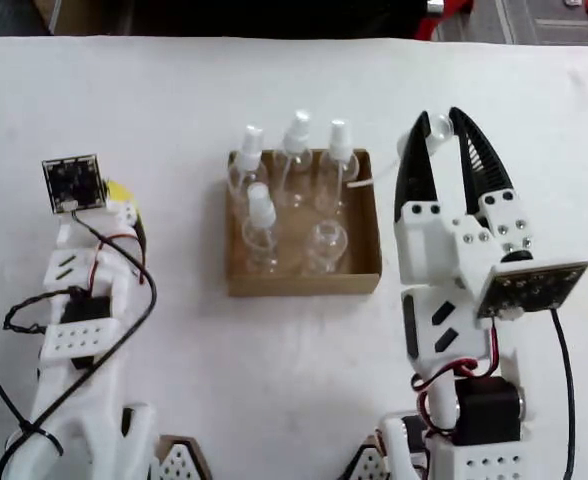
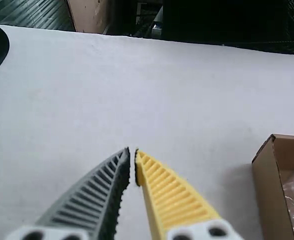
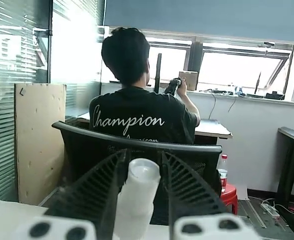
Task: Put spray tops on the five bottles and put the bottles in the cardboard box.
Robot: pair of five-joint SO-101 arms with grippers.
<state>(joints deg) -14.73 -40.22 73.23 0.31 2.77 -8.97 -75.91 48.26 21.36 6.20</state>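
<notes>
The cardboard box [image 1: 366,215] stands mid-table with several clear bottles in it. Three capped bottles [image 1: 295,150] line its back, and a fourth capped bottle [image 1: 261,225] stands front left. At the front right of the box is an uncapped bottle [image 1: 325,245]. My right gripper [image 1: 439,118] is raised just right of the box, shut on a white spray top [image 1: 437,128] [image 3: 137,192]. My left gripper [image 1: 124,205] [image 2: 133,156] is shut and holds nothing, low over the white table left of the box [image 2: 282,175].
White table [image 1: 174,100] lies open behind and to both sides of the box. In the right wrist view, a person sits in a black chair [image 3: 137,150] in the room behind. Both arm bases stand at the near edge.
</notes>
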